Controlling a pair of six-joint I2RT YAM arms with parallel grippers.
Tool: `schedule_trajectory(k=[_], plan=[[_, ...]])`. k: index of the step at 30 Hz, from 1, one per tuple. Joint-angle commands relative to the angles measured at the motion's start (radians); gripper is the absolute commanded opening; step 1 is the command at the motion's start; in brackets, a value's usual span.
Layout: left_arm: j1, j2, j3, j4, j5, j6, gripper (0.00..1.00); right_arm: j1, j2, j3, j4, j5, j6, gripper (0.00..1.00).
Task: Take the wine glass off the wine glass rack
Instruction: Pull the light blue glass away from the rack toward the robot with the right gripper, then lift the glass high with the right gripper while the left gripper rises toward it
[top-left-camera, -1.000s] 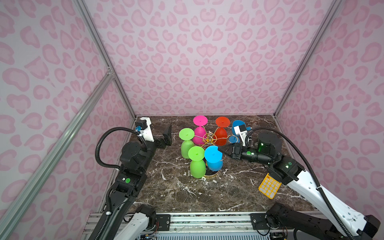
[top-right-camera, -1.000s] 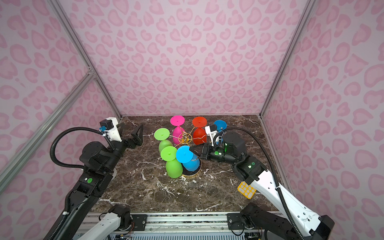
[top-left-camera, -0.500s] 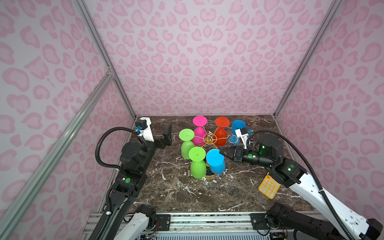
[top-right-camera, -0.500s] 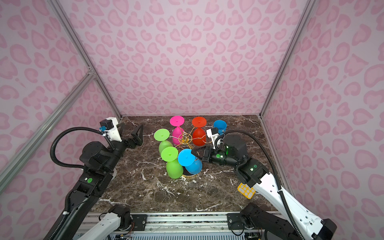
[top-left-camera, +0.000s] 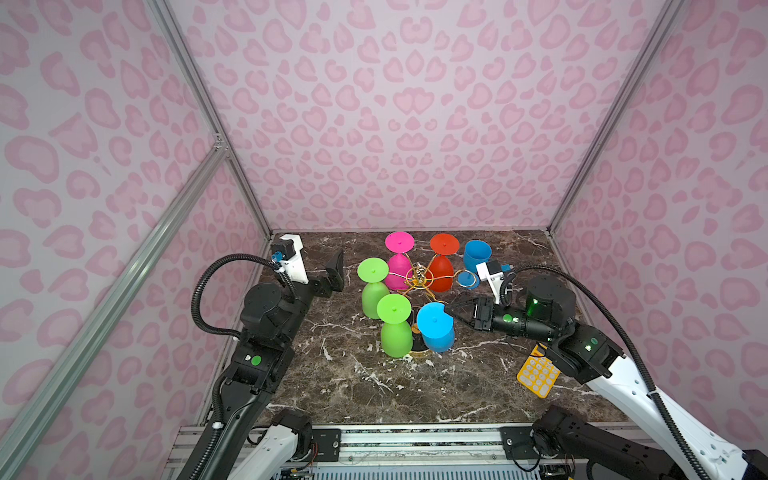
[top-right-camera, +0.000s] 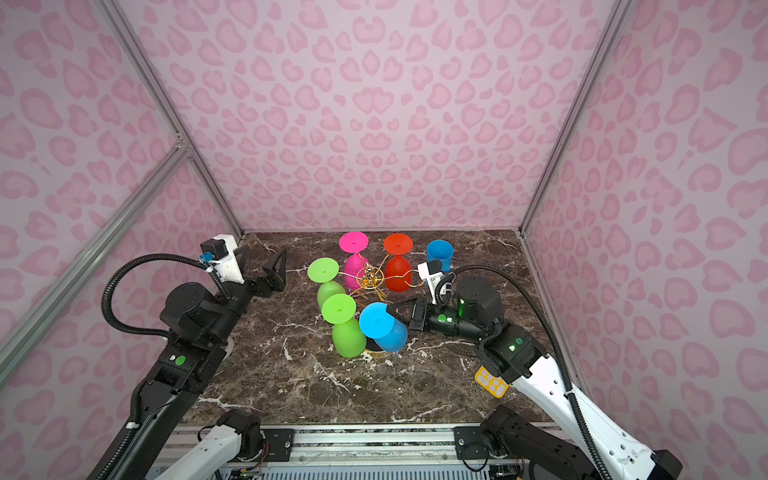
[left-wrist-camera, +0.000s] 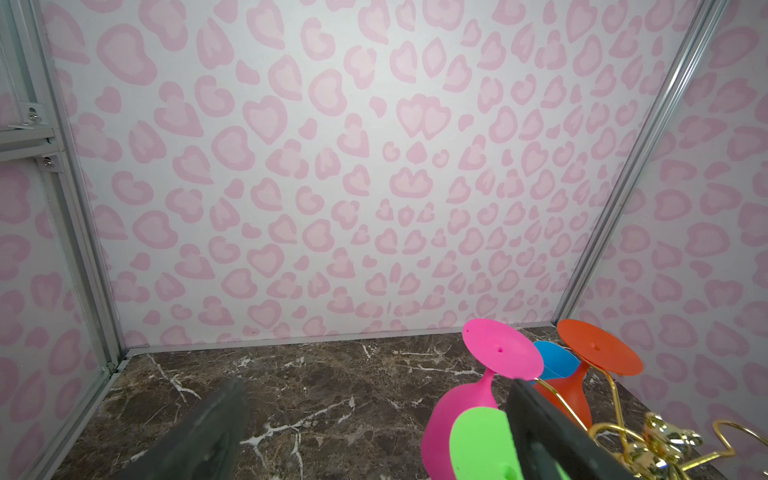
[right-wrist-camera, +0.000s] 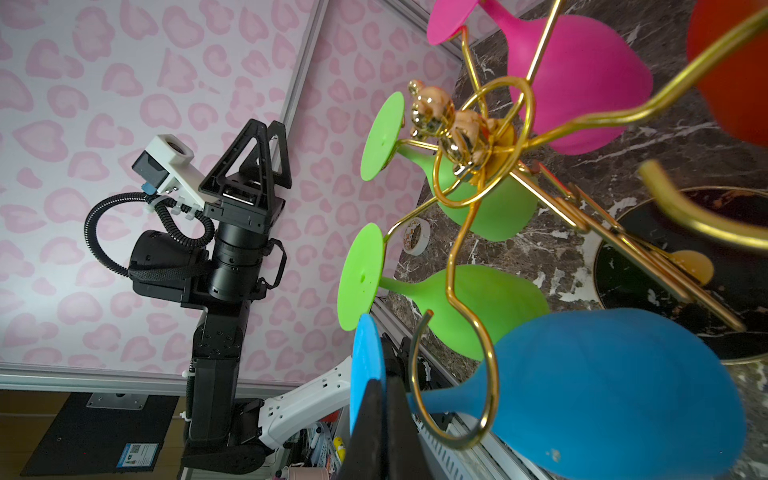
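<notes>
The wine glass rack (top-left-camera: 419, 276) stands in the middle of the marble desk (top-left-camera: 374, 395), and coloured glasses hang from it upside down. The blue wine glass (top-left-camera: 436, 332) is at the front right side of the rack, foot up and tilted, with its bowl low over the round black base. The right gripper (top-left-camera: 449, 309) reaches to it from the right and is clamped on the edge of the flat blue foot. In the right wrist view the two fingers (right-wrist-camera: 374, 415) are pressed together on this disc. In that view the stem passes at the open gold loop, but I cannot tell if it is inside the loop or already free.

The left gripper (top-left-camera: 334, 270) is at the left of the rack, above the desk, with its jaws wide apart and nothing between them. It touches no glass. The pink glass (top-left-camera: 399, 270), the red glass (top-left-camera: 440, 274) and two green glasses (top-left-camera: 374, 291) hang on the other arms.
</notes>
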Motion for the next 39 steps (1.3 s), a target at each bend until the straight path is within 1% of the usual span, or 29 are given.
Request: schedule_trajectory(k=[1,5,9,17,23,29,33,36,39], plan=[[0.002,0.001,-0.004,0.022,0.001,-0.002,0.98,0.001,-0.011,-0.017,0.006,-0.011,-0.009,0.00],[0.002,0.001,-0.004,0.023,0.001,-0.003,0.98,0.000,-0.025,-0.025,0.005,-0.015,-0.005,0.00],[0.002,0.004,-0.004,0.023,0.001,-0.005,0.98,-0.010,-0.050,-0.012,-0.037,-0.019,-0.022,0.00],[0.005,0.006,-0.001,0.024,0.005,-0.008,0.98,-0.083,-0.105,-0.027,-0.069,-0.062,-0.004,0.00],[0.004,0.003,-0.003,0.023,0.003,-0.007,0.98,-0.165,-0.144,-0.025,-0.118,-0.102,-0.010,0.00],[0.006,0.001,-0.001,0.023,0.003,-0.005,0.98,-0.300,-0.192,-0.028,-0.183,-0.176,-0.023,0.00],[0.005,-0.002,-0.001,0.023,0.002,-0.004,0.98,-0.433,-0.202,-0.009,-0.244,-0.235,-0.065,0.00],[0.006,-0.003,0.002,0.023,-0.001,-0.005,0.98,-0.542,-0.204,0.006,-0.298,-0.237,-0.118,0.00],[0.005,-0.004,0.007,0.021,0.002,-0.006,0.98,-0.661,-0.196,-0.004,-0.267,-0.303,-0.127,0.00]])
